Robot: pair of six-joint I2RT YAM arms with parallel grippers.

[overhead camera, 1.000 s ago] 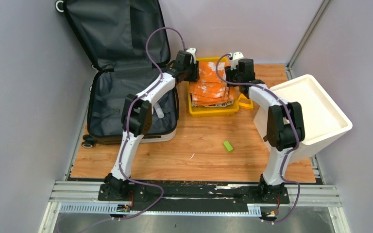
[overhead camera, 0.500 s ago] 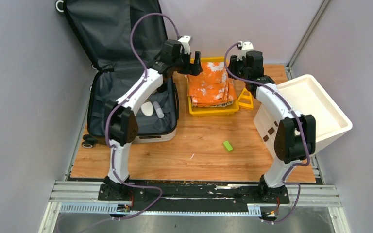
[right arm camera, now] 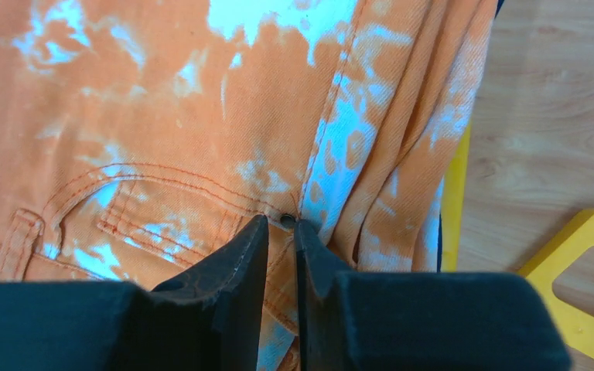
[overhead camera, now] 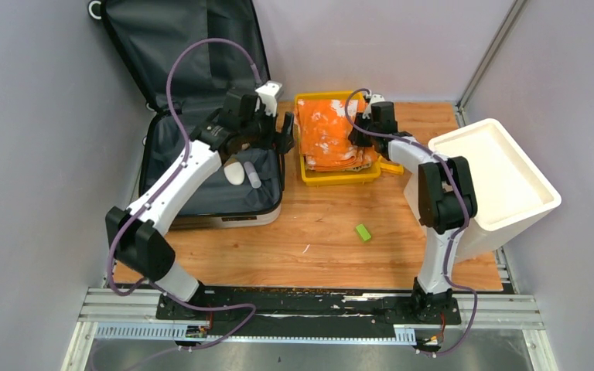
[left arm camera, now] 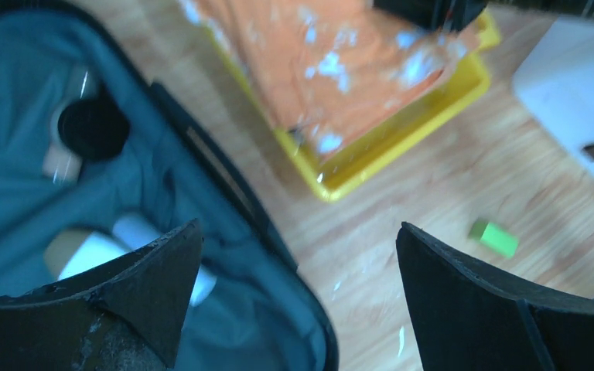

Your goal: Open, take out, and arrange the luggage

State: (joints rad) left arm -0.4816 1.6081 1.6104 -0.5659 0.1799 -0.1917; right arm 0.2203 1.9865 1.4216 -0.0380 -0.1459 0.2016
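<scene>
A: Where is the luggage?
B: The luggage (overhead camera: 174, 50) lies open at the desk's far left corner, with its lid propped against the wall. On the lining are a white oval item (overhead camera: 234, 173) and a white tube (overhead camera: 253, 176) (both too blurred to name).
A: Left claw?
B: The left gripper (left arm camera: 298, 232) is spread wide and empty, above the luggage's right rim.
A: Right claw?
B: The right gripper (right arm camera: 282, 224) has its tips on the orange jeans (right arm camera: 162, 116) in the yellow tray (overhead camera: 340, 178) at the far edge. The jaws are nearly together, 1 narrow gap between them. I cannot tell whether any cloth is pinched.

2 white arms (overhead camera: 178, 174), black joints (overhead camera: 141, 246), purple cables (overhead camera: 210, 40), black tools (left arm camera: 298, 232).
</scene>
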